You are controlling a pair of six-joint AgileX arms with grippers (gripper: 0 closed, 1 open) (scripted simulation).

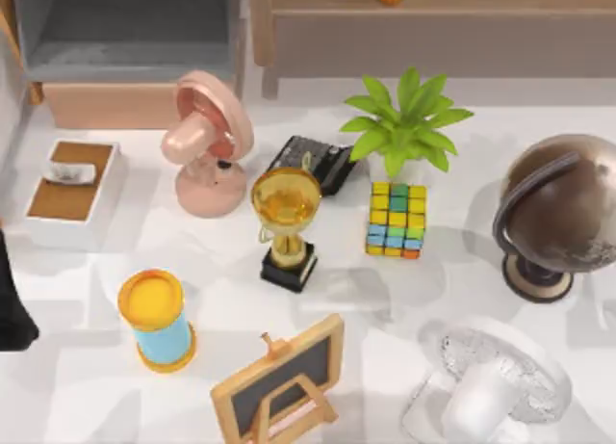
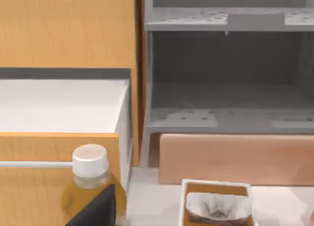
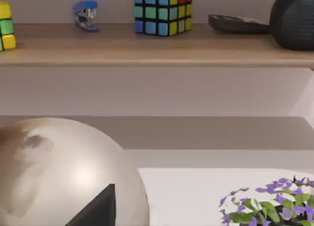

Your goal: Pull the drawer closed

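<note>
**Drawer still out, neither arm on it yet**

The drawer [image 1: 130,54] sits at the bench's far left corner, pulled out, its white inside open to my left wrist view and its wooden front [image 1: 108,105] facing my side. From my left wrist view I see that front [image 2: 235,158] at the left, with the small white box [image 2: 216,204] off to its right and a capped bottle [image 2: 91,179] close beside my camera. My left arm [image 1: 14,300] is at the bench's left edge, well short of the drawer. I cannot tell whether the fingers on either arm are spread or pressed together. My right arm looks toward a long shelf [image 3: 157,44] at the far edge, with a pale globe [image 3: 64,172] close in front of it.

My judgement is that the approach has not begun. The risks lie in the crowding: the capped bottle stands before the front's right part, and the white box and pink fan [image 1: 204,145] stand further right. A reach that comes in low could shove or tip the bottle. Pressing the front off-centre might skew the drawer so it jams partway. The plain front shows a white bar handle, but a glancing contact could slip.
</note>
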